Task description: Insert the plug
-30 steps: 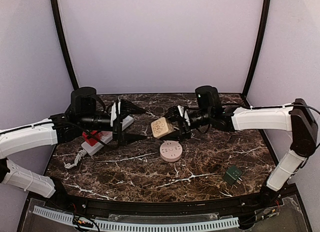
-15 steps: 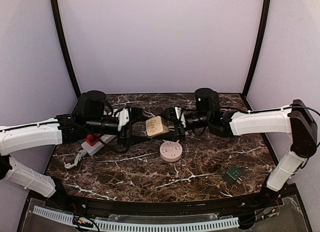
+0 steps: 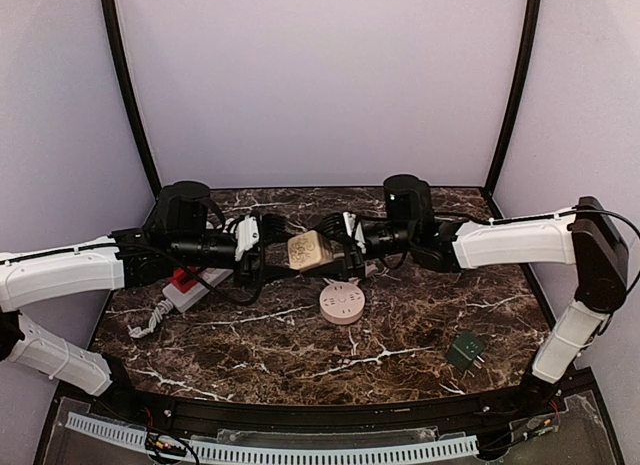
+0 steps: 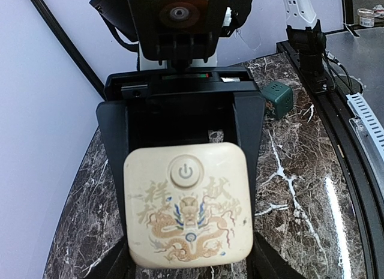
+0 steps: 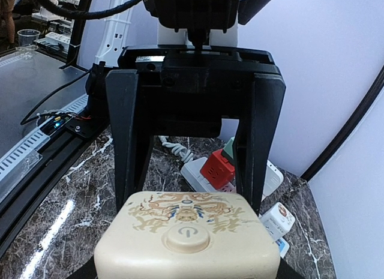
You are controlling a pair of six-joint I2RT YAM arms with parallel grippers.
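A cream cube adapter (image 3: 308, 250) with a power button and a dragon print hangs above the table between both arms. My right gripper (image 3: 336, 247) is shut on it from the right. My left gripper (image 3: 274, 253) is shut on the cube's left side. In the left wrist view the cube (image 4: 187, 204) fills the space between my left gripper's (image 4: 189, 272) fingers. In the right wrist view the cube (image 5: 187, 243) sits in my right gripper (image 5: 186, 274). A white power strip (image 3: 200, 285) with a red adapter (image 3: 185, 278) lies at the left.
A round pink socket (image 3: 342, 304) lies under the cube. A dark green plug (image 3: 465, 349) lies at the front right and shows in the left wrist view (image 4: 277, 99). The power strip (image 5: 255, 180), red adapter (image 5: 217, 168) and a small white plug (image 5: 277, 220) show behind the right fingers.
The right gripper carried the cube to the left. The left gripper moved right and turned toward it, and its fingers have now closed on the cube.
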